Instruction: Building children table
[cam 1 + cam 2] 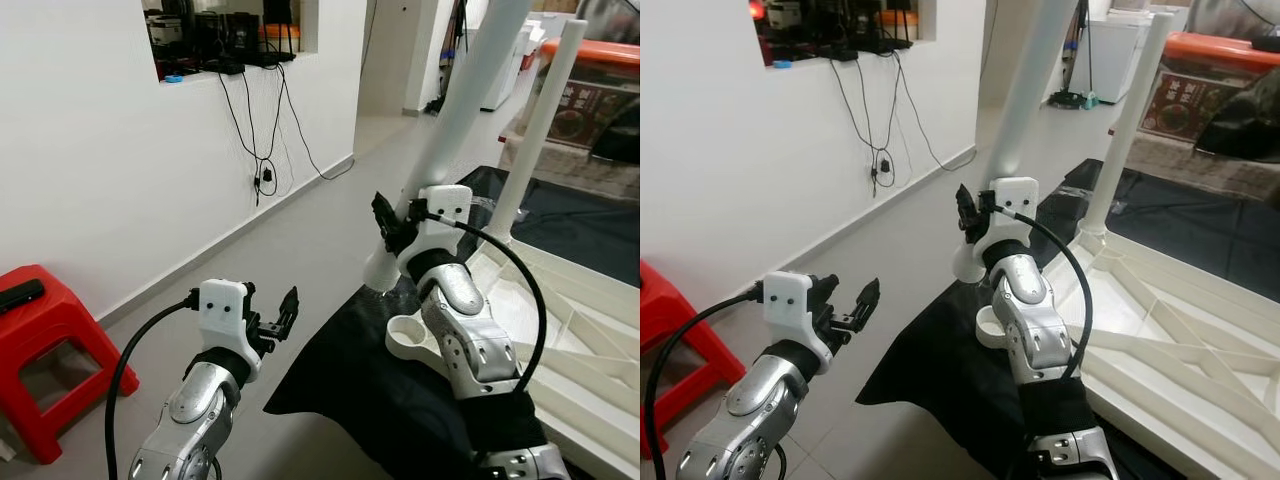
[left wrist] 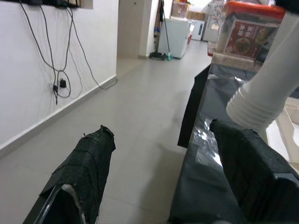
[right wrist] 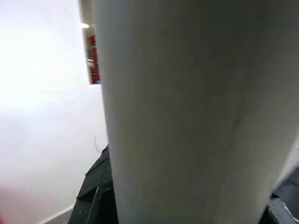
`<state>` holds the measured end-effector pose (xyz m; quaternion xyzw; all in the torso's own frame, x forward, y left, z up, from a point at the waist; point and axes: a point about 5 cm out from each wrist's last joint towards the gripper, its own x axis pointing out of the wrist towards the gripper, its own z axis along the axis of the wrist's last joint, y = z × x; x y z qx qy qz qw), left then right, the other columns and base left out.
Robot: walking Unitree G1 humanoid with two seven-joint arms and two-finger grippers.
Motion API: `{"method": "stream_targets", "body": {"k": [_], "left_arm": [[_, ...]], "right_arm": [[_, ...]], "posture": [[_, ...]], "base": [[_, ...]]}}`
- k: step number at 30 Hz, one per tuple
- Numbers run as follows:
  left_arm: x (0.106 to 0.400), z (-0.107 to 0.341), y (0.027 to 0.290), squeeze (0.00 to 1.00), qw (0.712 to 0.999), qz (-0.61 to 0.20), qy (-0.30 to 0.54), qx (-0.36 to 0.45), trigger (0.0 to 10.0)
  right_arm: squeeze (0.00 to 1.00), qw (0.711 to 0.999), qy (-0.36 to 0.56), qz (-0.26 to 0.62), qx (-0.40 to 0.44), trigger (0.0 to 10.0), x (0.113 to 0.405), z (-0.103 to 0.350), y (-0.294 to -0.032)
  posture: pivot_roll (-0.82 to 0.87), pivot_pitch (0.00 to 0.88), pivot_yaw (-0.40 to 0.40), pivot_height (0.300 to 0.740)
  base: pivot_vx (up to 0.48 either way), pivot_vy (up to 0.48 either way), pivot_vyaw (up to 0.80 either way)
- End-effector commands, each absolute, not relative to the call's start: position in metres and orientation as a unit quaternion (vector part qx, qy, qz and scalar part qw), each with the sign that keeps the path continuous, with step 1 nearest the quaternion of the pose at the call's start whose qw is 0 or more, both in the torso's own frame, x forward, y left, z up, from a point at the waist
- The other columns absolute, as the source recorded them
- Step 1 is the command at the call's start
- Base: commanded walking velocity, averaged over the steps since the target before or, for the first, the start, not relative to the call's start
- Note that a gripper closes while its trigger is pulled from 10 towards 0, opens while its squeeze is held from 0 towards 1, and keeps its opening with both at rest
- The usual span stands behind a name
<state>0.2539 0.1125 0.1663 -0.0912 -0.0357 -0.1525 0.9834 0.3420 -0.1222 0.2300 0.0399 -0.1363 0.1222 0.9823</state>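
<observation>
Grey floor [image 1: 330, 230]; upturned white tabletop [image 1: 590, 330] on black sheet [image 1: 370, 390]. Right gripper [image 1: 392, 226] fingers clamped on tilted table leg [image 1: 455, 110], over corner socket [image 1: 412, 337]. Left gripper [image 1: 280, 318] fingers apart, idle. Next: seat leg, likely twist.

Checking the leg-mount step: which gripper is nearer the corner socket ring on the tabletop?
Right. The right gripper holds the loose leg just above the socket ring; the left gripper hovers open off to the left.

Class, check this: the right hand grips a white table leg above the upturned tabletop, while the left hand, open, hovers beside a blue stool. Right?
One detail is wrong: the stool is red, as the left eye view shows. The rest holds: right hand grips the table leg above the upturned tabletop; left hand is open.
</observation>
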Motion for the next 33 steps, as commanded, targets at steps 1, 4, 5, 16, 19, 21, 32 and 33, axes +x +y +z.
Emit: {"method": "stream_targets", "body": {"k": [1,4,5,16,19,21,32,33], "left_arm": [[0.252,0.165,0.111,0.0,0.984,-0.154,-0.029,-0.083,10.0],[0.248,0.162,0.111,0.0,0.984,-0.157,-0.024,-0.079,10.0],[0.244,0.16,0.111,0.0,0.984,-0.16,-0.02,-0.078,10.0],[0.21,0.152,0.102,0.0,0.969,-0.24,0.009,-0.062,10.0],[0.205,0.153,0.099,0.0,0.964,-0.257,0.013,-0.063,10.0],[0.197,0.154,0.093,0.0,0.957,-0.282,0.016,-0.063,10.0],[0.183,0.158,0.085,0.0,0.951,-0.299,0.026,-0.07,10.0],[0.182,0.158,0.085,0.0,0.952,-0.298,0.028,-0.07,10.0]], "right_arm": [[0.0,0.978,-0.153,0.133,0.048,10.0,0.339,0.235,-0.124],[0.0,0.978,-0.146,0.142,0.043,10.0,0.338,0.233,-0.125],[0.0,0.978,-0.146,0.143,0.039,10.0,0.338,0.232,-0.126],[0.0,0.948,-0.168,0.267,0.052,10.0,0.347,0.249,-0.123],[0.0,0.943,-0.17,0.283,0.044,10.0,0.352,0.253,-0.127],[0.0,0.932,-0.169,0.318,0.036,10.0,0.36,0.261,-0.139],[0.0,0.875,-0.112,0.471,0.017,10.0,0.37,0.27,-0.168],[0.0,0.864,-0.117,0.489,0.027,10.0,0.369,0.274,-0.17]], "posture": [[0.09,0.098,-0.051,0.74],[0.09,0.114,-0.049,0.74],[0.09,0.128,-0.05,0.74],[0.1,0.21,-0.049,0.74],[0.11,0.224,-0.051,0.74],[0.11,0.241,-0.05,0.74],[0.14,0.28,-0.053,0.74],[0.14,0.279,-0.05,0.74]], "base": [[0.0,0.0,-0.77],[0.0,0.0,-0.77],[0.0,0.0,-0.77],[0.0,0.0,-0.21],[0.0,0.0,0.0],[0.0,0.0,0.0],[0.0,0.0,0.0],[0.0,0.0,0.0]]}}
